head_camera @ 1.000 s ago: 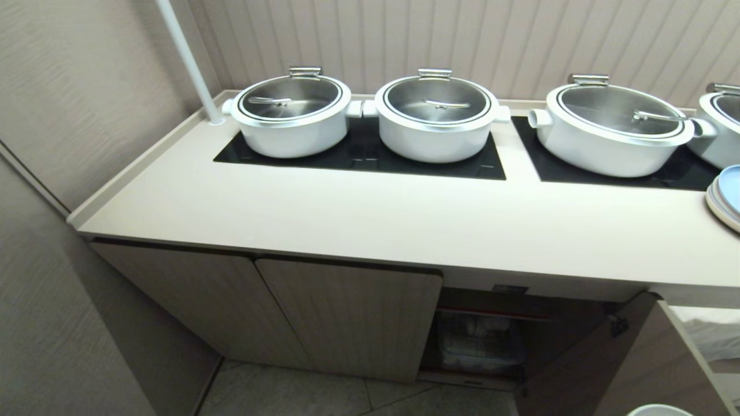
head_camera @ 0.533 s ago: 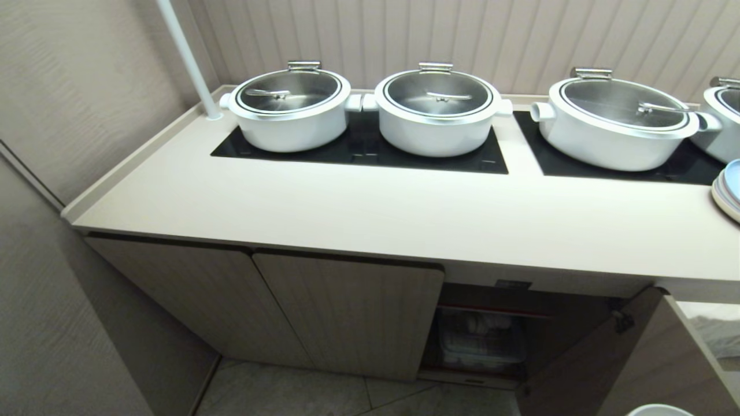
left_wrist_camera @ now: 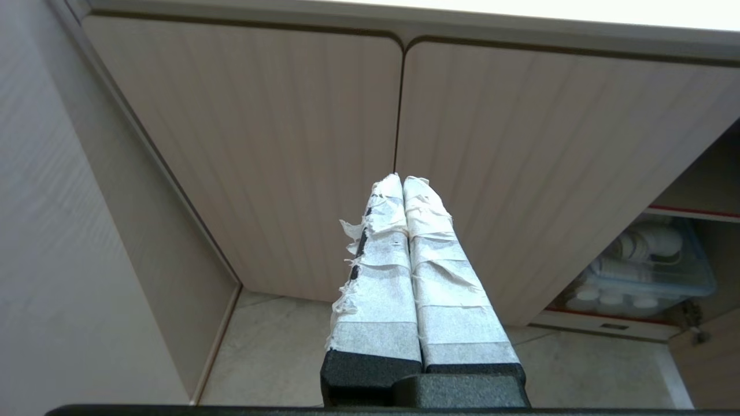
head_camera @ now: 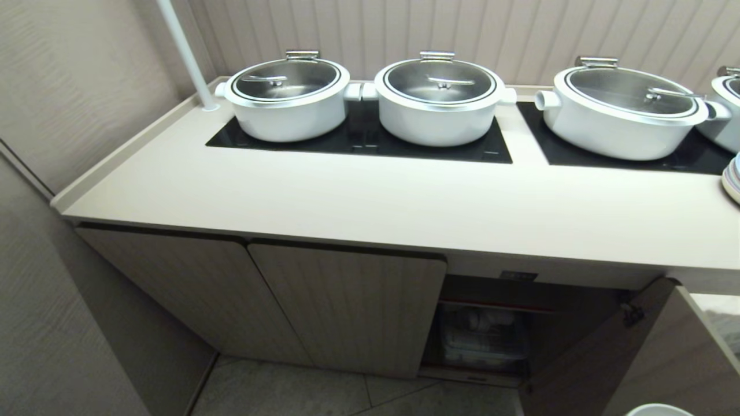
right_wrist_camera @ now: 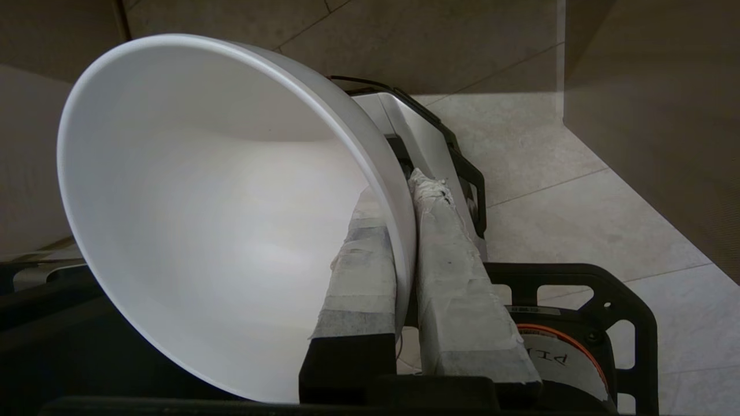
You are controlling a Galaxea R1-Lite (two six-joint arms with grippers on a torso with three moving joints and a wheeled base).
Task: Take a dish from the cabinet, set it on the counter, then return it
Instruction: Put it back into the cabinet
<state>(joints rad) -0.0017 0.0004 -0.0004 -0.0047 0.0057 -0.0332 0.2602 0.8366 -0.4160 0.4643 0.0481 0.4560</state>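
Observation:
The dish (right_wrist_camera: 202, 219), a plain white bowl, hangs tilted in my right gripper (right_wrist_camera: 404, 188), which is shut on its rim with one taped finger inside and one outside, low over the tiled floor. A sliver of the dish (head_camera: 659, 409) shows at the head view's lower right edge. The cabinet (head_camera: 347, 312) stands under the counter (head_camera: 376, 202), with its right door (head_camera: 607, 358) swung open. My left gripper (left_wrist_camera: 403, 180) is shut and empty, parked facing the two closed cabinet doors.
Inside the open cabinet sits a clear bin (head_camera: 483, 338) of white crockery on a red-edged shelf. Four large white pots (head_camera: 442, 95) with steel lids stand on black hob panels (head_camera: 358, 141). A plate stack (head_camera: 733, 179) sits at the counter's right edge; a white pole (head_camera: 185, 55) rises at the back left.
The whole head view has shifted: counter and pots sit higher in the picture and more of the cabinet front shows, so the camera has moved. Neither arm shows any motion.

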